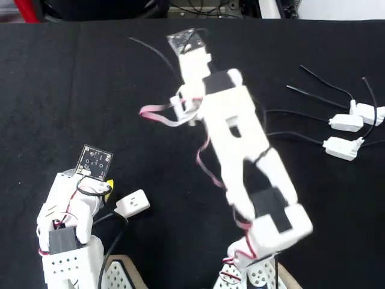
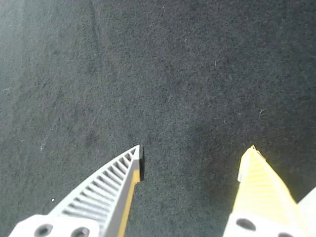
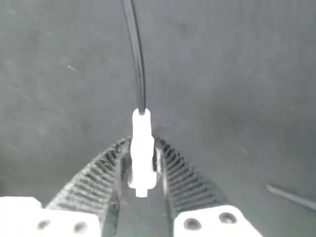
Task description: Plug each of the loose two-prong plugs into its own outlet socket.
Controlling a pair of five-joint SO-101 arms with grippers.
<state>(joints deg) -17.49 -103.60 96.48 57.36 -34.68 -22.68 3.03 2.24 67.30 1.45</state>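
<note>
My right gripper (image 3: 143,147) is shut on a white two-prong plug (image 3: 142,150), held upright between its dark ribbed fingers (image 3: 98,182). The plug's black cable (image 3: 134,54) runs away over the cloth. In the high view the right arm (image 1: 234,132) stretches to the table's far middle, and the cable (image 1: 150,51) trails off to its left. My left gripper (image 2: 196,150) stands open above bare black cloth, with nothing between its fingers. The left arm (image 1: 75,205) is folded at the near left. A white outlet socket (image 1: 132,203) lies just right of it.
Three more white plugs (image 1: 346,122) (image 1: 340,147) (image 1: 367,111) with thin black cables sit in outlet sockets at the right side of the table. A black cloth (image 1: 60,90) covers the table. Pink wires (image 1: 159,114) hang from the right arm.
</note>
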